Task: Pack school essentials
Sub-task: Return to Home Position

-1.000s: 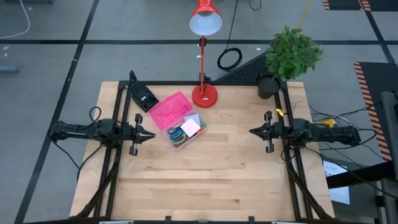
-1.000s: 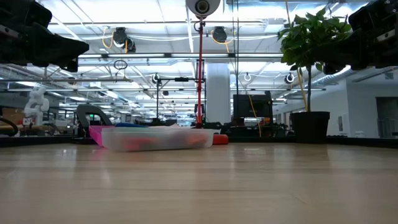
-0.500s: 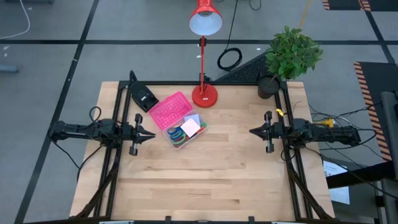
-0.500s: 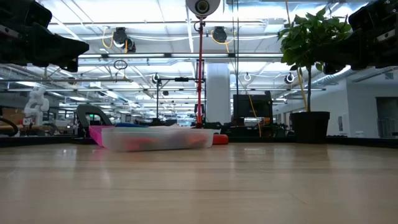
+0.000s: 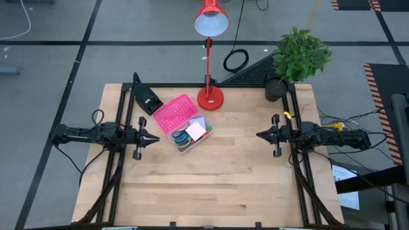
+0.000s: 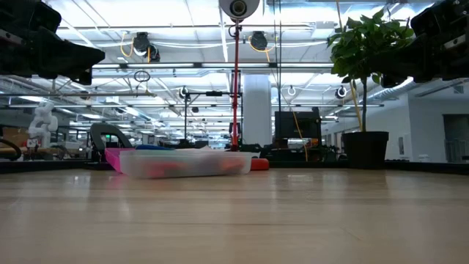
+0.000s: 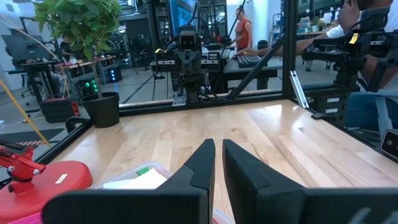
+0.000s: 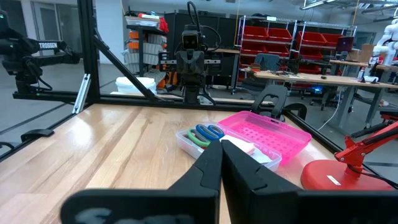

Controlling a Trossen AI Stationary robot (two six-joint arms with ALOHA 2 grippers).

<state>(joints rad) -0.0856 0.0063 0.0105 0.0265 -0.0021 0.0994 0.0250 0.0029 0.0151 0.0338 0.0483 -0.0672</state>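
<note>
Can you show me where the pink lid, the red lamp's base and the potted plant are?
pink lid (image 5: 174, 113): high view, middle of its dotted surface.
red lamp's base (image 5: 210, 98): high view, middle of the round foot.
potted plant (image 5: 300, 52): high view, on the leaves.

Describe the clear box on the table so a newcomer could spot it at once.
Start at the red desk lamp on the table's far edge, then look just in front of its base toward the left gripper. The clear plastic box lies there open, holding scissors and paper. Its pink lid sets it apart from the black device beside it.
</note>
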